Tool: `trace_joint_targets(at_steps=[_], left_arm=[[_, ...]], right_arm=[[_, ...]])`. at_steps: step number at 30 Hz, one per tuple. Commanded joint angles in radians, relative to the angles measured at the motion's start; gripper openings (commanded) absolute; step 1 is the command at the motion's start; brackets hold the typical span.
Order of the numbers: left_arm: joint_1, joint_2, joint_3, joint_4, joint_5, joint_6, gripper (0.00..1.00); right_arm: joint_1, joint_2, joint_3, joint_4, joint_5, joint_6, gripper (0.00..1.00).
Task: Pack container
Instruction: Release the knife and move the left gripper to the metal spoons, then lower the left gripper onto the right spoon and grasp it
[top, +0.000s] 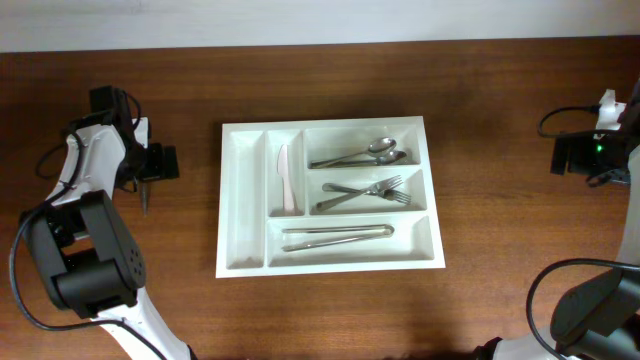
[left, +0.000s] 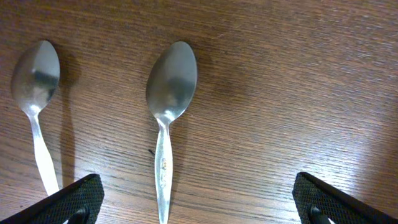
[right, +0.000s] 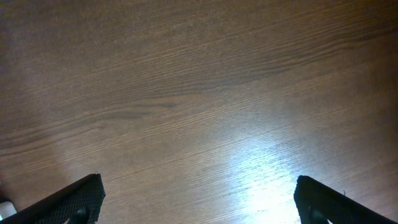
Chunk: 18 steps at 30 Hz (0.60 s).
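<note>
The white container (top: 243, 200) lies in the middle of the table. It holds a white plastic knife (top: 287, 180) in a narrow compartment, spoons (top: 360, 155), forks (top: 365, 192) and metal tongs (top: 337, 235) in the wide ones. My left gripper (top: 158, 162) is left of the tray, open and low over the table. In the left wrist view a metal spoon (left: 171, 87) lies between the open fingers (left: 199, 199), untouched, with a second spoon (left: 35, 74) to its left. My right gripper (top: 568, 155) is at the far right, open and empty (right: 199, 199) over bare wood.
The leftmost narrow compartment (top: 243, 160) of the tray has nothing in it. A black cable (top: 560, 118) loops near the right arm. A pale wall edge runs along the back of the table.
</note>
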Motion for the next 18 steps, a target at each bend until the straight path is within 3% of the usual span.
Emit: trace_joint_targets(at_steps=[1, 18], left_arm=[[0.034, 0.016, 0.013, -0.006, -0.011, -0.06, 0.99], [0.085, 0.074, 0.013, -0.026, -0.004, -0.014, 0.99]], right_arm=[[-0.002, 0.002, -0.007, 0.001, -0.006, 0.008, 0.99], [-0.002, 0.002, -0.007, 0.001, -0.006, 0.008, 0.99]])
